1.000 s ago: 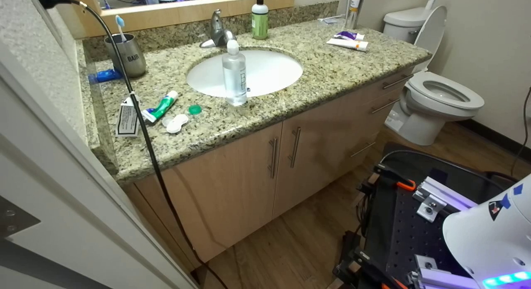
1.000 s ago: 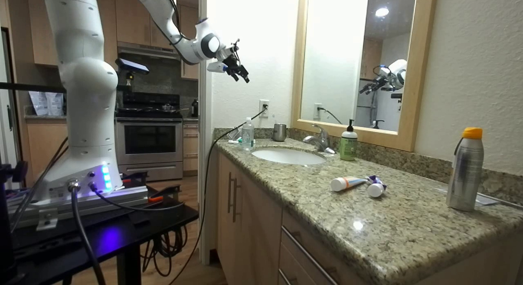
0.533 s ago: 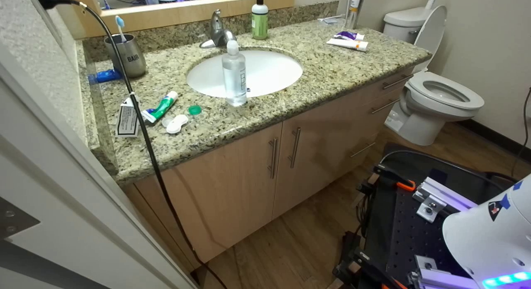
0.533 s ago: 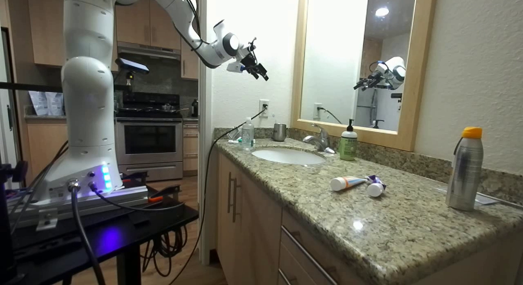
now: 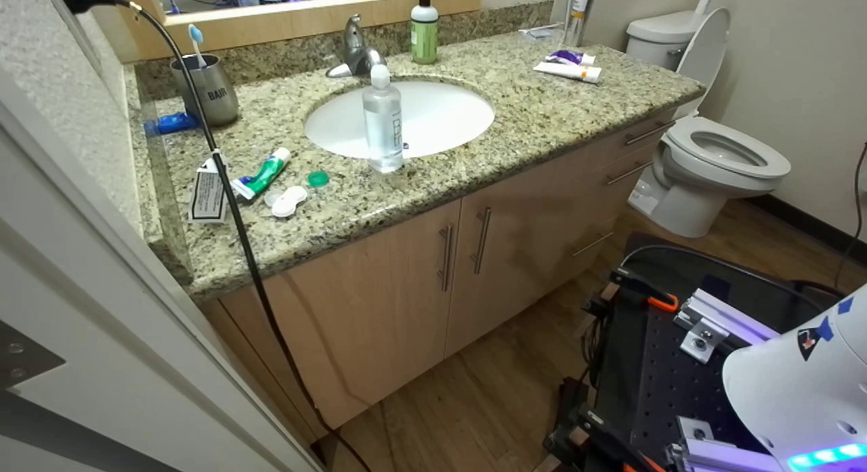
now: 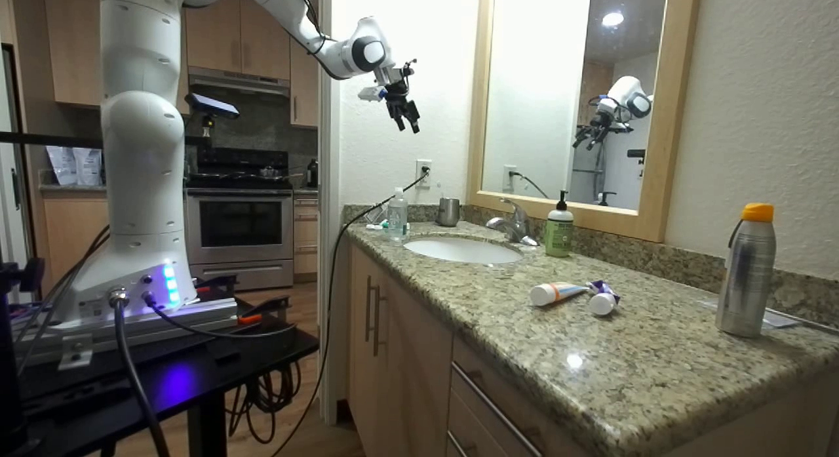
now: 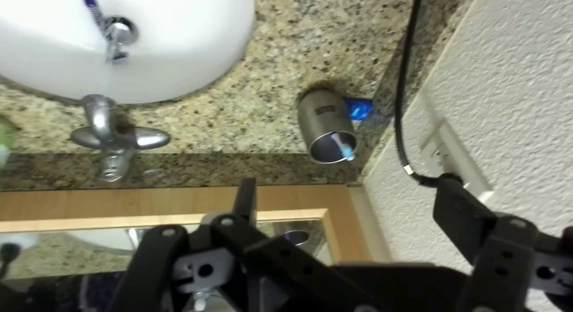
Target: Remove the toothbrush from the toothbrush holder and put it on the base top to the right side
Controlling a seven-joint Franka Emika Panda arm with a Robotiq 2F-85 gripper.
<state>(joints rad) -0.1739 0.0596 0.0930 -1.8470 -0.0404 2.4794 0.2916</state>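
Observation:
The toothbrush, white with a blue head, leans inside the toothbrush holder, a metallic grey-brown cup at the corner of the base top. In the wrist view the toothbrush leans against the rim of the holder; its lower part is hidden inside. In an exterior view the holder stands by the wall under the outlet. My gripper is up in the air, above and apart from the holder, fingers pointing down. In the wrist view my gripper is open, with nothing between its fingers.
A black cable runs from the wall outlet down past the holder. A clear bottle stands at the sink's front rim. The faucet and green soap bottle stand behind the sink. Tubes lie farther right.
In an exterior view my gripper first moved right toward the mirror, then shifted slightly back left while its fingers tilted to point more steeply down. The objects on the counter have not moved.

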